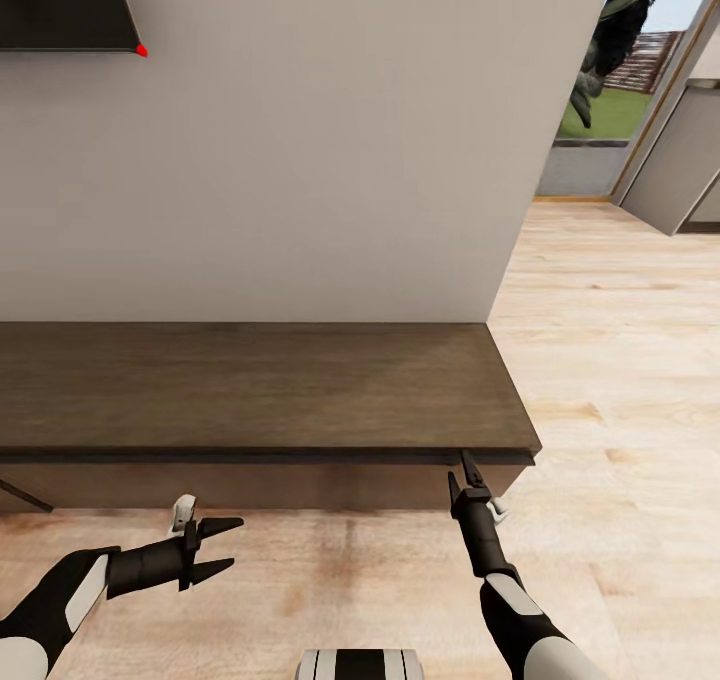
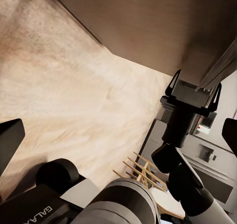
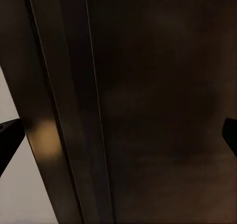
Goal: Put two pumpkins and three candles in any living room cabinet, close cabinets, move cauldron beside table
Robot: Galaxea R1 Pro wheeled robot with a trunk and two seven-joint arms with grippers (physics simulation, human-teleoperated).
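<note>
The cabinet point(image 1: 250, 390), a long low dark-brown unit, stands against the wall, and no drawer is pulled out of its front. My right gripper point(image 1: 462, 468) is open and points up at the front's right end, just under the top's lip. In the left wrist view the right gripper point(image 2: 193, 88) has both fingers spread against that dark front. Close up, the cabinet's wood point(image 3: 158, 110) lies between the right gripper's fingertips point(image 3: 9, 135). My left gripper point(image 1: 232, 543) hangs open and empty over the floor before the cabinet's middle. Pumpkins, candles, cauldron and table are out of view.
A wall TV point(image 1: 60, 5) hangs at the upper left. Light plank floor point(image 1: 610, 360) runs past the cabinet's right end to a glazed opening point(image 1: 600, 110). Wooden chairs point(image 2: 143, 172) and kitchen units show far off. My base point(image 1: 360, 663) is at the bottom edge.
</note>
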